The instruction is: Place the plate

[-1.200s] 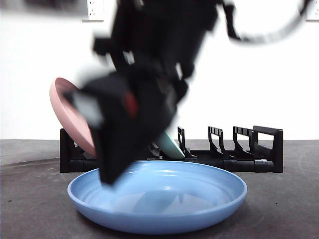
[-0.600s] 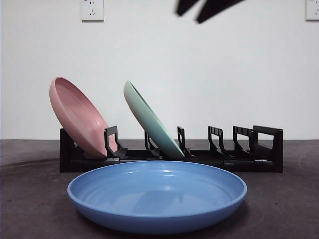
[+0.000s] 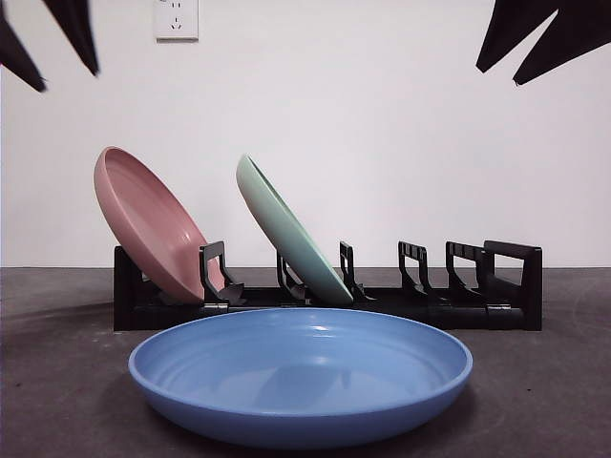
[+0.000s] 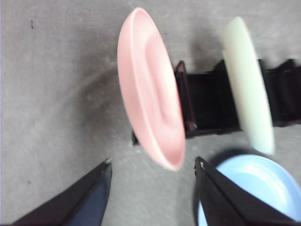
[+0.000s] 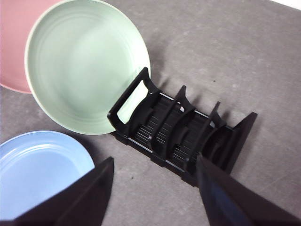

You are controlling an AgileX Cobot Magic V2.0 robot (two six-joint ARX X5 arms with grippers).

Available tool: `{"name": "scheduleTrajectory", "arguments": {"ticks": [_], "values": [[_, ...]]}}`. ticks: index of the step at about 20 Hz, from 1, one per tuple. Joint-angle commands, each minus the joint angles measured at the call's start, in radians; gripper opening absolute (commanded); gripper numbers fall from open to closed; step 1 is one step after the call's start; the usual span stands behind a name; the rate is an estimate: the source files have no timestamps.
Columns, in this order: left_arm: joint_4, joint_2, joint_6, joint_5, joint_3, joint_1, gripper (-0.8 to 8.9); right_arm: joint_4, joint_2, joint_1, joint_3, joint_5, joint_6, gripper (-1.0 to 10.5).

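A blue plate [image 3: 301, 382] lies flat on the table in front of the black rack [image 3: 458, 305]. In the rack a pink plate [image 3: 148, 221] leans in the leftmost slot and a pale green plate [image 3: 286, 234] further right, past an empty slot. All three plates also show in the wrist views: pink plate [image 4: 150, 89], green plate [image 5: 87, 63], blue plate [image 5: 40, 167]. My left gripper [image 4: 153, 167] hangs open high above the rack's left end, empty. My right gripper [image 5: 155, 165] is open and empty, high above the rack's free slots [image 5: 183, 132].
The rack's right half holds several free slots [image 3: 444, 277]. Dark grey table [image 3: 535, 401] surrounds the blue plate. A white wall with sockets [image 3: 177, 17] stands behind. Black gripper tips show at the top left corner [image 3: 48, 38] and top right corner [image 3: 544, 38].
The arm that stood at the rack one second ago has let go of the green plate and risen out of the middle. Black tips now show at both top corners.
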Motion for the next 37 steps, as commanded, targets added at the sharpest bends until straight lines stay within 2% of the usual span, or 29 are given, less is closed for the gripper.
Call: {"name": "scheduleTrajectory", "arguments": {"ticks": [1,5,7,19,22,24,31,37], "values": [[-0.027,0.108,0.005,-0.058,0.102,-0.030,2.81,0.004,0.008,0.004,0.011,-0.004,0.013,2.7],[-0.062,0.255,0.008,-0.200,0.224,-0.081,2.81,0.005,0.008,0.004,0.011,-0.001,0.013,2.7],[-0.058,0.296,0.008,-0.236,0.246,-0.093,2.81,0.004,0.008,0.004,0.011,-0.001,0.013,2.7],[-0.027,0.378,0.016,-0.268,0.251,-0.093,2.74,-0.002,0.008,0.004,0.011,0.000,0.013,2.7],[-0.023,0.378,0.014,-0.268,0.251,-0.093,1.09,-0.004,0.008,0.004,0.011,0.000,0.013,2.7],[-0.023,0.378,0.013,-0.268,0.251,-0.093,0.51,-0.004,0.008,0.004,0.011,0.000,0.013,2.7],[-0.061,0.378,0.014,-0.269,0.312,-0.093,0.15,-0.021,0.008,0.004,0.011,0.000,0.013,2.7],[-0.161,0.378,0.016,-0.375,0.418,-0.093,0.15,-0.023,0.008,0.004,0.011,0.000,0.013,2.7]]}}
